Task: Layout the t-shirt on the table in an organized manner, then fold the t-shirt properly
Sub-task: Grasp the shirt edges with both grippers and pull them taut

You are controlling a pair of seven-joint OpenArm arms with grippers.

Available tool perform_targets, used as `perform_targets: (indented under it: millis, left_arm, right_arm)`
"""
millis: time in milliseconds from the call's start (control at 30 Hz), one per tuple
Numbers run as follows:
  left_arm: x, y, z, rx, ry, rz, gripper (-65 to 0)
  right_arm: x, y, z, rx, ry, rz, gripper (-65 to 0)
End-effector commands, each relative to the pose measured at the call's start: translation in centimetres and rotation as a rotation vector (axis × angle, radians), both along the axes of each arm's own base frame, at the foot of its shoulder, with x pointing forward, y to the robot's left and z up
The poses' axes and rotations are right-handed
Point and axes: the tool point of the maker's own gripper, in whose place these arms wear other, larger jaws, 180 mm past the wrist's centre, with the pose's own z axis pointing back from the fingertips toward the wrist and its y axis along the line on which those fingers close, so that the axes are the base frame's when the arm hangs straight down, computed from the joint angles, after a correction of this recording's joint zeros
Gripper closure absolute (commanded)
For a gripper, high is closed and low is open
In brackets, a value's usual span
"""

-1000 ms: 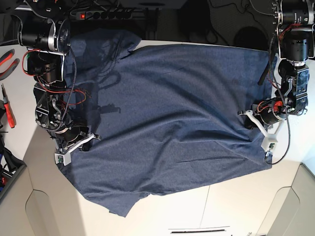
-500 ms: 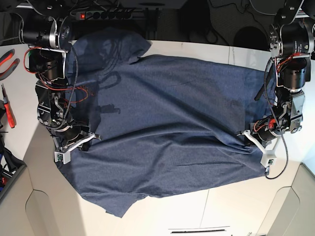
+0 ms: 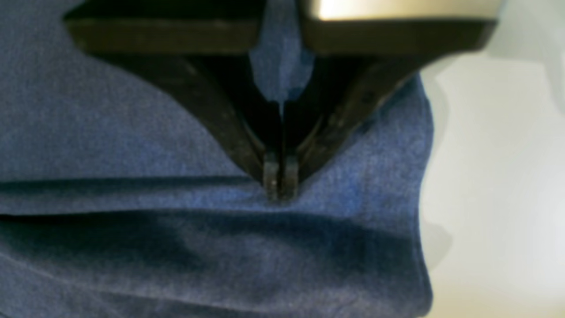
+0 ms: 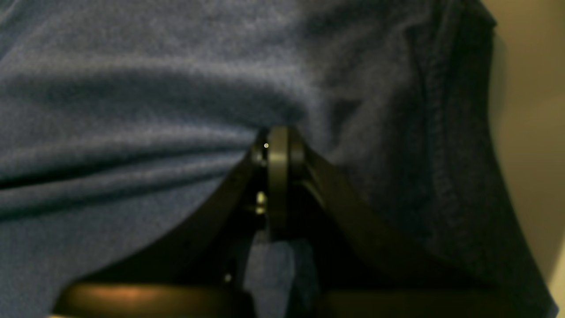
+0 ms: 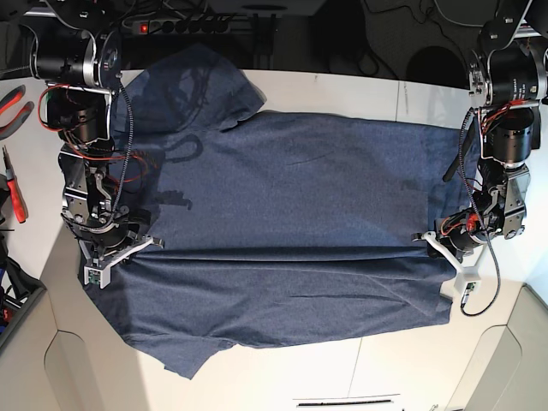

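T-shirt point(image 5: 291, 214) on table point(image 5: 411, 351), pinched by left hand point(image 3: 279, 187) and right hand point(image 4: 277, 137)

A black power strip point(image 5: 184, 26) with a lit red switch lies along the top edge of the base view, left of centre; dark cables point(image 5: 390, 43) coil over the dim floor at the upper right; red-handled pliers point(image 5: 10, 107) sit at the far left edge, with a second red-handled tool point(image 5: 12, 184) just below them; a dark bin point(image 5: 15, 300) shows partly at the lower left edge.
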Motion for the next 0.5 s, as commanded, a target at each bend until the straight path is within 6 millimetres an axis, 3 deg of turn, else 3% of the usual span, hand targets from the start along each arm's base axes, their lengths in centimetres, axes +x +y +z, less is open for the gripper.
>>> perform_targets:
  millis: [0,200,267,300,400,467]
  left_arm:
    - [0.4,1.3,0.7,0.034,-0.002,0.014,0.0]
    - [1.8,1.9,2.8,-0.040,-0.094,0.065,0.0]
    - [2.2,2.2,3.8,-0.027,-0.119,0.056,0.0]
    - [2.5,2.2,4.4,-0.021,-0.134,0.044,-3.0]
    - [3.2,2.5,6.3,-0.009,-0.175,0.011,-21.1]
    - [3.7,2.6,7.7,-0.005,-0.197,0.004,-24.2]
  right_arm:
    - [-0.8,-1.4,-0.4,-0.040,0.058,-0.028,0.0]
    - [1.6,-1.5,3.1,-0.060,-0.039,-0.021,0.0]
    - [2.3,-1.6,4.5,-0.067,-0.065,-0.019,-6.0]
    - [2.6,-1.6,5.2,-0.070,-0.071,-0.017,-10.2]
    - [3.3,-1.6,7.4,-0.065,-0.091,-0.021,-17.7]
    - [3.8,-1.3,9.0,-0.042,-0.112,-0.023,-18.1]
